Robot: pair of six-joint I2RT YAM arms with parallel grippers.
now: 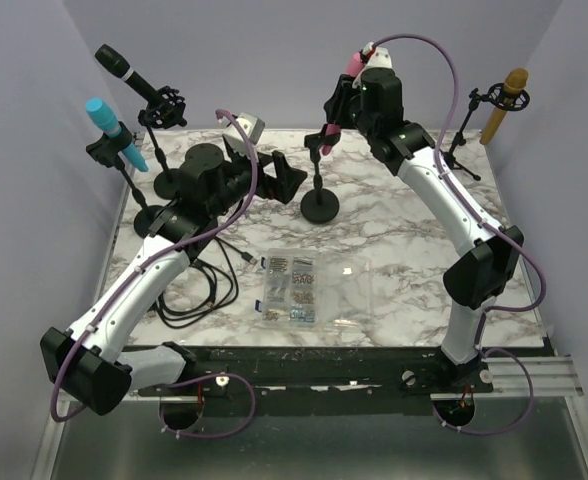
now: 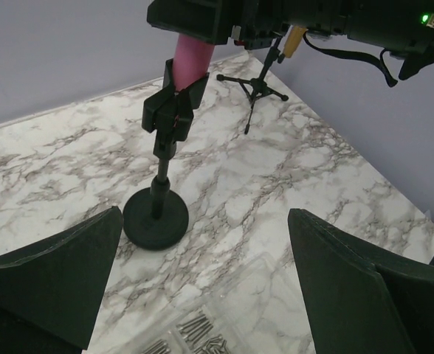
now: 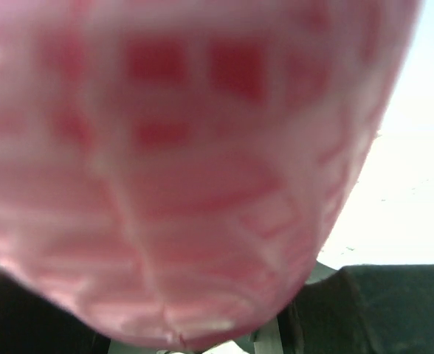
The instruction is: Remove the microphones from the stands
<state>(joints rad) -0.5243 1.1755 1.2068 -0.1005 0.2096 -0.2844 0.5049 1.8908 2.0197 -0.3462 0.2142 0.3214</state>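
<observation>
Right gripper (image 1: 340, 98) is found clamped round the pink microphone (image 2: 191, 63), whose grille fills the right wrist view, blurred. The microphone is seated tilted in the black clip (image 2: 174, 110) atop the round-based stand (image 2: 156, 217), which stands upright near the middle of the table (image 1: 404, 250).

Surface and room: the table top is of white marble pattern with grey veining. It is enclosed at the back and both sides by plain lavender-grey walls (image 1: 274, 60). A clear plastic box (image 1: 304, 290) holding small metal parts is noted on the near middle of the surface. A loop of black cable (image 1: 199, 290) lies on the left, beside the left arm. Three further microphones are mounted on their own stands: a black one (image 1: 124, 70) at the back left, a cyan one (image 1: 104, 118) just beside it, and a gold one (image 1: 509, 95) at the back right.

Arm pose: the right arm is raised high and bent over the stand from the right. The left arm is extended high from the near left corner. The left gripper (image 2: 206, 221) is held spread wide and empty, pointed level toward the top of the stand, apart from it.
</observation>
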